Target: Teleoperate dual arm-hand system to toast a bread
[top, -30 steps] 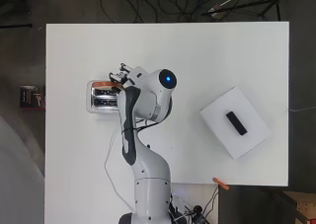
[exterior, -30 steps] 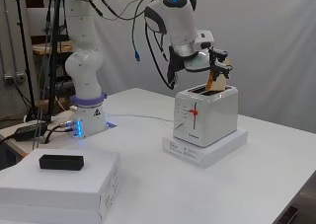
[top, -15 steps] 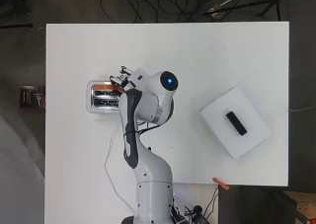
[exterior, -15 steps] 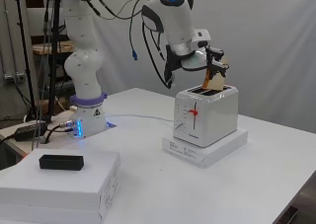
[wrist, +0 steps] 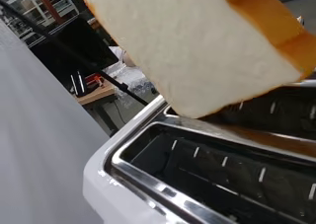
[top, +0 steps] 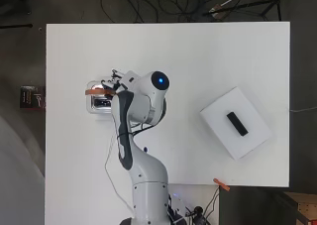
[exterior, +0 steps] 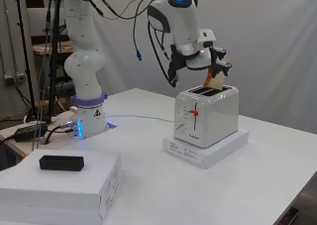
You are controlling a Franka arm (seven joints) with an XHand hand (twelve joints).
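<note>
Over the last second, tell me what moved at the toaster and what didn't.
The robot hand kept its pinch on the bread slice and moved it slightly sideways; the slice now hangs tilted with its lower corner over the toaster slots, not yet dropped in. The toaster, its white base and the white box with the black block did not move.

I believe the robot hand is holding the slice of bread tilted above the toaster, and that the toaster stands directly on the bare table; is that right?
Not quite. The robot hand does hold the slice of bread tilted above the toaster, but the toaster stands on a flat white base, not on the bare table. The side view shows this.
</note>
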